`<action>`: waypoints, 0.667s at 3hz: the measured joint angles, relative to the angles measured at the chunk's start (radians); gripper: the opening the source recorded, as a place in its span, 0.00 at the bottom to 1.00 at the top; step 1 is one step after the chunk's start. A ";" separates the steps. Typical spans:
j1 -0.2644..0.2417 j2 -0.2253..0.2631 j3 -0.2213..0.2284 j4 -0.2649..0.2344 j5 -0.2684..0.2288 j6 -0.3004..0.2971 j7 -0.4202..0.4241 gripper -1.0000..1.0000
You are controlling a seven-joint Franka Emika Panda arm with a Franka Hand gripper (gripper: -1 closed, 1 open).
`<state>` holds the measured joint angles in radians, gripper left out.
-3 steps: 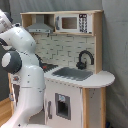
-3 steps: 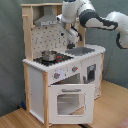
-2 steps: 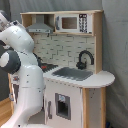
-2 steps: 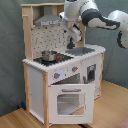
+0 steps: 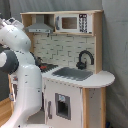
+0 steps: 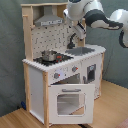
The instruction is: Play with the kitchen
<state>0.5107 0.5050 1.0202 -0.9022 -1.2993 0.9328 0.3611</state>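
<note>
The kitchen (image 6: 62, 65) stood upright on the wooden floor (image 6: 107, 112) against a grey curtain (image 5: 117, 45), filling most of both exterior views. The arm (image 6: 97, 15) reached over the counter from the second exterior view's right, its wrist hanging near the faucet (image 5: 85, 57) above the sink (image 5: 75, 73). The oven door (image 6: 67, 100) appeared ajar, tilted outward, though the angle made this uncertain. A small pot (image 6: 49, 54) sat on the stovetop (image 6: 52, 60). Play seemed barely under way: nothing was visibly lifted or moved. Whether the gripper was released or clenched could not be told. No brand, label or writing was readable anywhere.
</note>
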 joint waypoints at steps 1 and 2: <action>0.018 -0.017 0.000 -0.034 -0.071 -0.059 0.000 1.00; 0.031 -0.039 0.001 -0.101 -0.149 -0.112 0.000 1.00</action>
<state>0.5414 0.4661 1.0212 -1.0029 -1.4486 0.8213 0.3612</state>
